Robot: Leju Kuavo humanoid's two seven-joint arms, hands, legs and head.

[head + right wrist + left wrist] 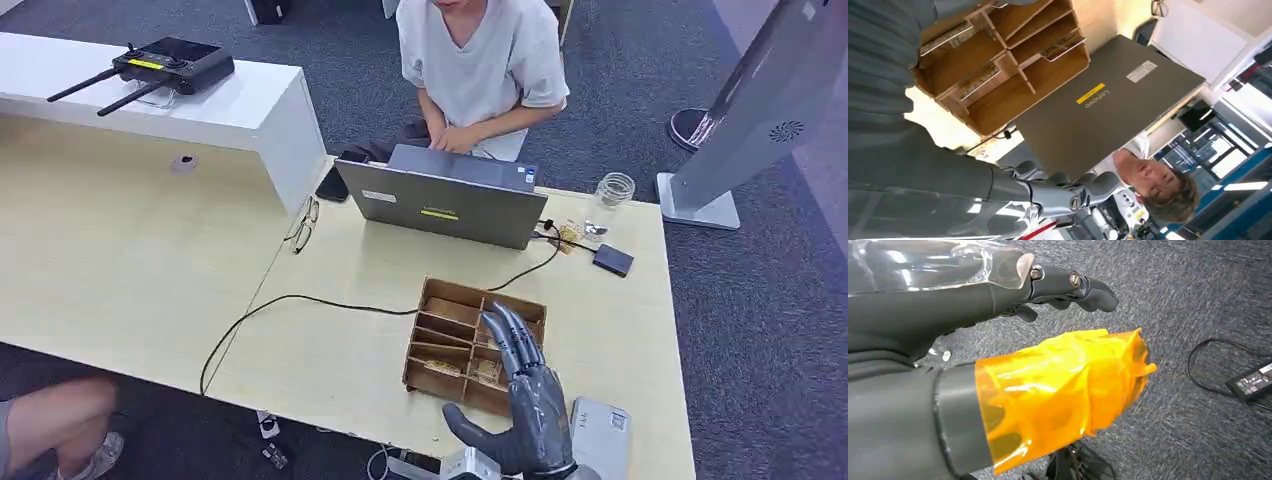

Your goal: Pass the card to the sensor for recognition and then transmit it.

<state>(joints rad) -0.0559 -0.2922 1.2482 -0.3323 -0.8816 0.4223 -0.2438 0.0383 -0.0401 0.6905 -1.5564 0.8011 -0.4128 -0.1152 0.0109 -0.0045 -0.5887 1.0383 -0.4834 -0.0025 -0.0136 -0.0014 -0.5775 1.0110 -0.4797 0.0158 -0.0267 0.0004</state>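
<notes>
several thin cards [441, 367] lie flat in the slots of a brown wooden divided box [470, 345] with slim plywood partitions, standing on the pale wood-grain table [330, 300]; the right hand [525, 405], dark grey and metallic with a matt sheen, hovers over the near right part of the box, its fingers straight and close together pointing away from the robot, thumb spread to the side, holding nothing; a light grey, flat, rounded device [600, 437] lies on the table just beside that hand at the near edge; the left hand [1068, 287] hangs above mottled grey carpet [1198, 300], its dark fingers loosely curled in around nothing, its thick thumb wrapped in glossy, wrinkled orange film [1068, 390]; a black power brick [1250, 381] with its cord lies on the carpet; behind the box stands an open grey laptop [440, 205], its lid back toward the robot, and a person in a white shirt [480, 60] sits behind it, hands together; a black cable [300, 305] curves across the table to the box's far side; a clear glass jar [610, 198], a small black box [612, 260] and spectacles [303, 228] also rest on the table.
</notes>
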